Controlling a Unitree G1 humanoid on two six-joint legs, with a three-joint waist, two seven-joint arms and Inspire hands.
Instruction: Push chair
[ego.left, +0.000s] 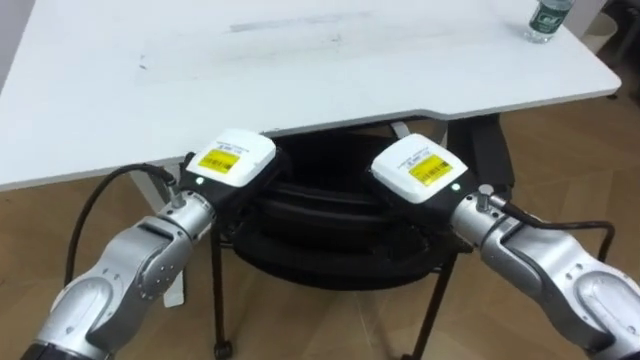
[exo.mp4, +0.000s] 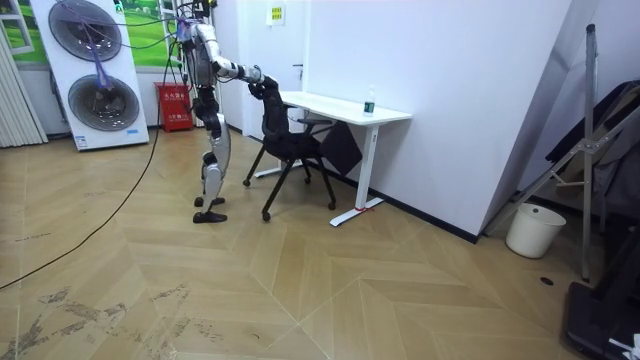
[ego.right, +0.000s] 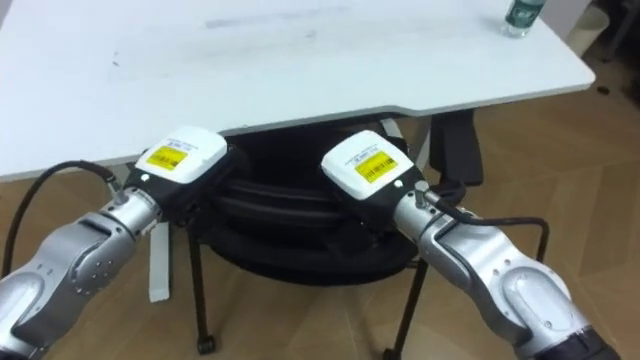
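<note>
A black chair (ego.left: 330, 215) stands with its seat partly under the white desk (ego.left: 300, 60), its thin black legs on the wood floor. My left hand (ego.left: 232, 160) and right hand (ego.left: 425, 170) both rest on the top of the chair's backrest, left and right of its middle. I see only their white backs with yellow labels, because the fingers reach over the far side of the backrest. In the room view I stand upright behind the chair (exo.mp4: 290, 150), arms stretched forward to it, facing the desk (exo.mp4: 345, 108) by the white wall.
A green bottle (ego.left: 550, 20) stands at the desk's far right corner. A white desk leg (ego.left: 175, 290) is beside the chair's left leg. The room view has a white fan unit (exo.mp4: 90, 70), a red box (exo.mp4: 175, 107) and a white bucket (exo.mp4: 527, 230).
</note>
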